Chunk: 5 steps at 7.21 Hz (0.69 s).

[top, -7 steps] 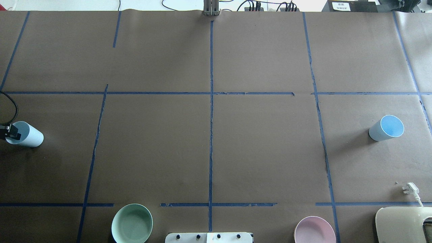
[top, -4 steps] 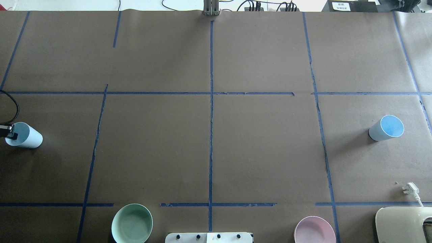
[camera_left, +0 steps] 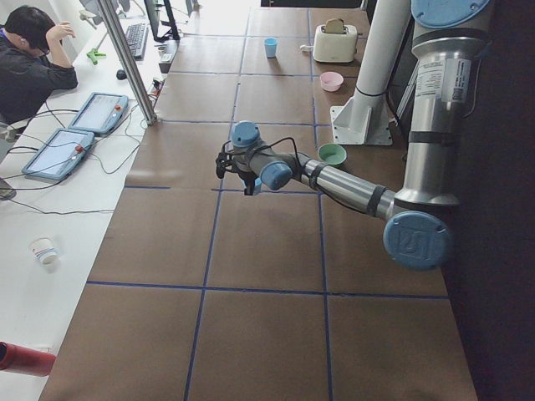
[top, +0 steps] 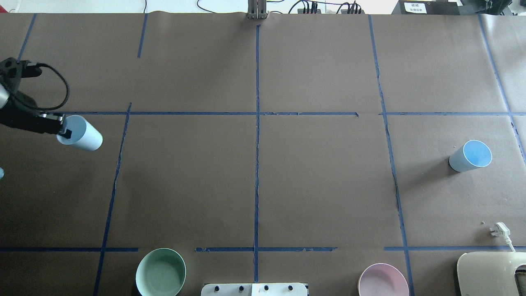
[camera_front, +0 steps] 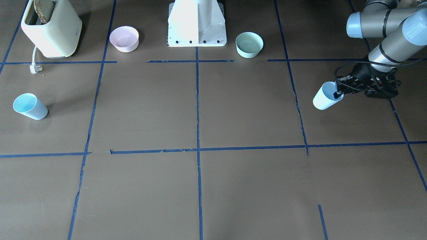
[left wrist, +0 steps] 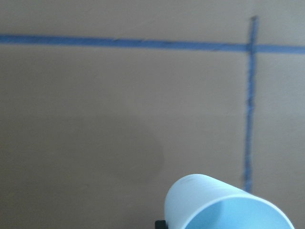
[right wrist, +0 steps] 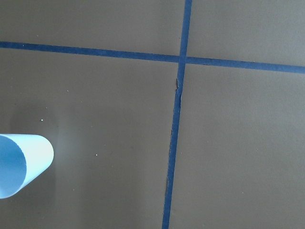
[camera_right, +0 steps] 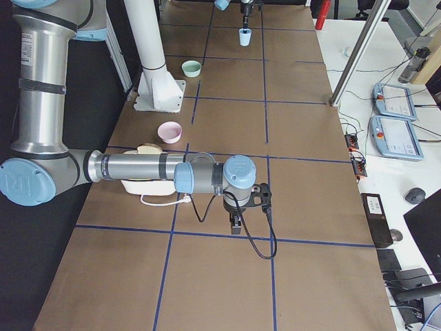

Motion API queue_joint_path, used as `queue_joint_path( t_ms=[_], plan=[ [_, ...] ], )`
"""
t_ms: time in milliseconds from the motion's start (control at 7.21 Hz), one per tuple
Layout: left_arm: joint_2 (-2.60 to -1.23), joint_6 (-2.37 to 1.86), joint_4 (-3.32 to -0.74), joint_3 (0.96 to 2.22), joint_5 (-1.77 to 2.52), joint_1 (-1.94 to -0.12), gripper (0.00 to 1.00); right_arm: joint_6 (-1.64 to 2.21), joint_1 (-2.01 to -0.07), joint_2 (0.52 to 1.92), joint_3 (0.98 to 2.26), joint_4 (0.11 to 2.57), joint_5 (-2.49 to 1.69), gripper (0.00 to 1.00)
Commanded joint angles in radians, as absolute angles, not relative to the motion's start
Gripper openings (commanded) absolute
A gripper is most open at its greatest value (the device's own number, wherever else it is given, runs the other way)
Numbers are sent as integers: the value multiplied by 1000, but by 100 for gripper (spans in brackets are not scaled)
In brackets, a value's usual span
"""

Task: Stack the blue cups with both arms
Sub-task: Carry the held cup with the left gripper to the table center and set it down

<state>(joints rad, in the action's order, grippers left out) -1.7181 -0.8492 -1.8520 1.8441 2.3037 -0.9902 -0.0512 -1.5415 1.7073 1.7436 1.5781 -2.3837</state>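
Blue cup 1 (top: 84, 136) hangs, apparently clear of the bench (top: 320, 185), rim-pinched by the left fingers (top: 65, 132), blue cup 2 (top: 470, 156) stands well apart at the robot's right, so stacking is yet to come, and the right fingers' state cannot be told.

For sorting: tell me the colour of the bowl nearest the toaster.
The bowl is pink; front-facing view.

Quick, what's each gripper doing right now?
Left gripper: closed on a blue cup, pinching its rim.
Right gripper: cannot be told from this side view.
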Motion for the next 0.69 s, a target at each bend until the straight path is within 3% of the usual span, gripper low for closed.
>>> queue_joint_path(
  t_ms=[0, 277, 555],
  plan=[
    [-2013, -907, -1633, 1836, 2204, -822, 0, -51, -1542, 1707, 1744, 1578, -2384, 100],
    [-2176, -980, -1614, 1743, 2063, -680, 0, -51, -1542, 1707, 1741, 1578, -2384, 100],
    [-2368, -1105, -1620, 1564, 1957, -574, 0, -51, -1540, 1707, 1741, 1580, -2385, 100]
  ],
)
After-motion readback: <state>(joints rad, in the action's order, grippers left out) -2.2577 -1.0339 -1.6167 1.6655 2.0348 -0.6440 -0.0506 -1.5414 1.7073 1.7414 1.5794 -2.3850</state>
